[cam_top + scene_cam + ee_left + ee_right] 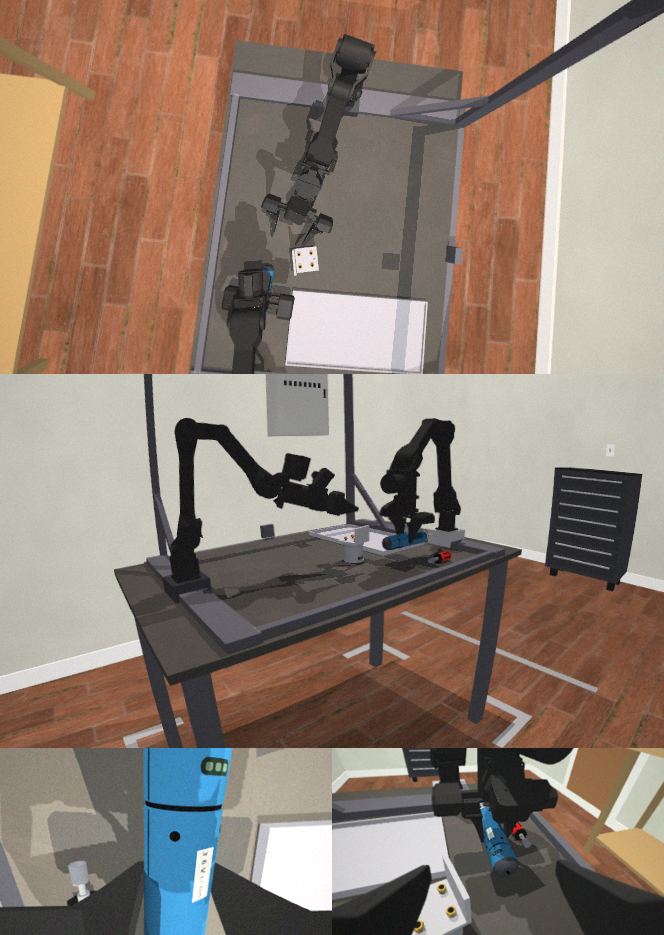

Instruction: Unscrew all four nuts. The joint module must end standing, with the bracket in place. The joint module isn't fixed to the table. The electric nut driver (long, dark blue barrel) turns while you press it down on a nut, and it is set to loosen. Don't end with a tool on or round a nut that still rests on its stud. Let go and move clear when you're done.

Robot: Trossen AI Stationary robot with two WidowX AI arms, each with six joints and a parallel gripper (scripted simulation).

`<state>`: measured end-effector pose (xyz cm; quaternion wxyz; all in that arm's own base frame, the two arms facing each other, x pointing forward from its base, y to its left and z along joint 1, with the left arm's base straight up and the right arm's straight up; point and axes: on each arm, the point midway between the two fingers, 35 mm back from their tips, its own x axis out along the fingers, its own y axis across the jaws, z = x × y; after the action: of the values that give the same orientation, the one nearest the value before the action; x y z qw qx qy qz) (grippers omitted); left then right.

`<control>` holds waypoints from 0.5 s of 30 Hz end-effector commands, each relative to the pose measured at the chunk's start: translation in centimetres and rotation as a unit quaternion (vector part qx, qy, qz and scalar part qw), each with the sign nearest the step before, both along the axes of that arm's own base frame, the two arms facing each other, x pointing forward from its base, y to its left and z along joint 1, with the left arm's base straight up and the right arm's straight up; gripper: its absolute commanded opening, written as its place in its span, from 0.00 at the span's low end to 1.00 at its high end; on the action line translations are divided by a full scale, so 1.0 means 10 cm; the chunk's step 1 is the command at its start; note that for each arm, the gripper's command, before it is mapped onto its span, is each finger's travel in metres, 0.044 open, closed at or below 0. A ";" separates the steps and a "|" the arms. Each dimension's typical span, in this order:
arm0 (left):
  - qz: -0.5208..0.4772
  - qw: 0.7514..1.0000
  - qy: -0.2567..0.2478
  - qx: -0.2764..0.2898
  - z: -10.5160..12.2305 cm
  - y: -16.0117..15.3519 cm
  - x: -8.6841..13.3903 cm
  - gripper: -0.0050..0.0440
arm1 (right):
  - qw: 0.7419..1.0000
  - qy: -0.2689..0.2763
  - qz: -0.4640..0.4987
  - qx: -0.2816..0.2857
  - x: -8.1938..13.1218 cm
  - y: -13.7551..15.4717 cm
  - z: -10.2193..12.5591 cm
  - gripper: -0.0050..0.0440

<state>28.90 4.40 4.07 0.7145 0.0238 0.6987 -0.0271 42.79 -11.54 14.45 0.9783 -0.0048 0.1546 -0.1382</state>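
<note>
currently, the tray (356, 332) (325, 535) (260, 861) (386, 852) sits near the joint module (305, 259) (354, 553) (450, 923).

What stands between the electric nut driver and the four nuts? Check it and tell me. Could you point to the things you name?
The upright white plate (294, 262) (362, 534) (458, 886) on the nuts' (299, 254) (345, 538) (451, 911) driver-facing side blocks a low, straight path from the electric nut driver (271, 274) (396, 541) (179, 856) (495, 837). The open right gripper (288, 239) (357, 508) (494, 868) hovers nearby and might crowd an approach from above.
</note>
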 end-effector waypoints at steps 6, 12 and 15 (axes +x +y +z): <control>-0.001 1.000 -0.021 0.004 0.11 0.01 0.09 0.43 | 1.000 -0.001 -0.008 0.010 -0.24 -0.06 0.67 0.92; -0.001 1.000 -0.021 0.004 0.11 0.01 0.09 0.43 | 1.000 0.014 -0.009 0.021 -0.41 -0.05 0.84 0.92; -0.001 1.000 -0.021 0.004 0.11 0.01 0.09 0.43 | 0.999 0.024 -0.009 0.028 -0.54 -0.03 0.94 0.92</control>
<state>28.90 4.40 4.07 0.7145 0.0238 0.6987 -0.0271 38.43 -12.02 19.65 0.9680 0.0171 0.2045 -0.1445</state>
